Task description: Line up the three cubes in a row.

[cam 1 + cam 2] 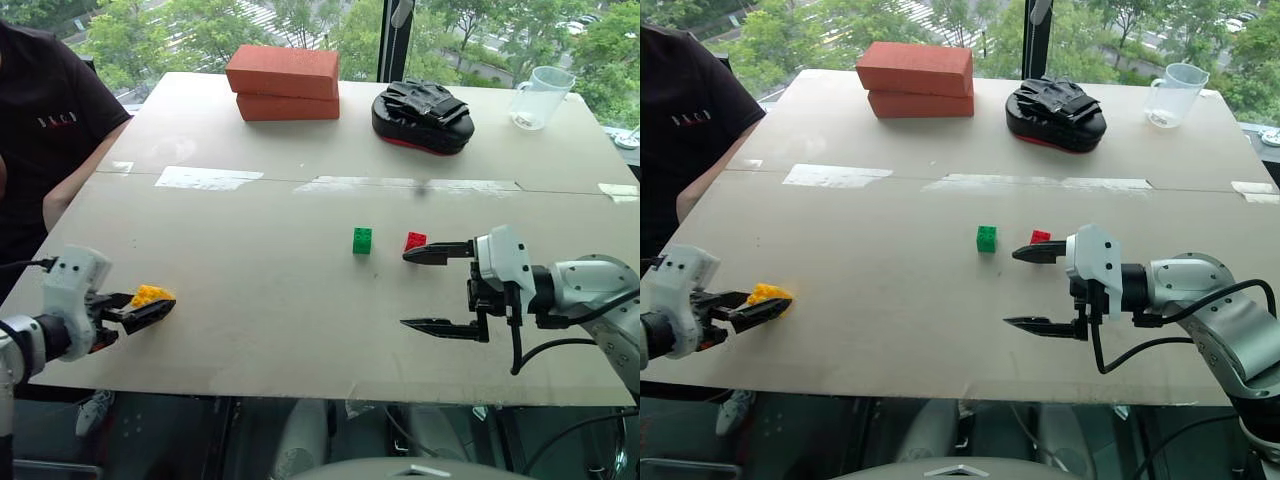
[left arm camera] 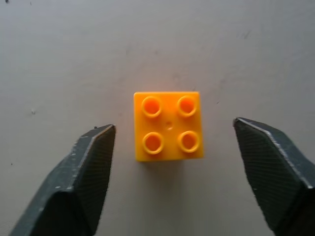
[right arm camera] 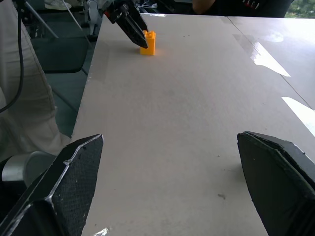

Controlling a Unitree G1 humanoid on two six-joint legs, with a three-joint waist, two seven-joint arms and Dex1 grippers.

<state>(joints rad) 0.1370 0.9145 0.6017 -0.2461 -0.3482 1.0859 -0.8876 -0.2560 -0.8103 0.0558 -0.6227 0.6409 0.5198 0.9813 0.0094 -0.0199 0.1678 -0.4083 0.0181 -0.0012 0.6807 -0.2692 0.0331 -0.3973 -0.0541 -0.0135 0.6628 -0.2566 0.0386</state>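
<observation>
1. Yellow cube sits studs-up on the table at its near left edge, between the fingers of the left gripper. The jaws stand apart on either side with a gap to each face, not yet gripping.
2. Green cube and red cube sit close together right of centre, well apart from the yellow one.
3. To do this step well, I judge the left jaws should close squarely on two opposite flat sides, centred, so the block does not twist or skid off the near edge, then carry it right to join the pair.
4. Right gripper hovers wide open and empty just near of the red cube; whether its upper finger touches the cube is hard to tell.
5. Count: three small cubes, two grippers, two large red-orange bricks stacked at the far side, one black padded mitt, one clear jug.
</observation>
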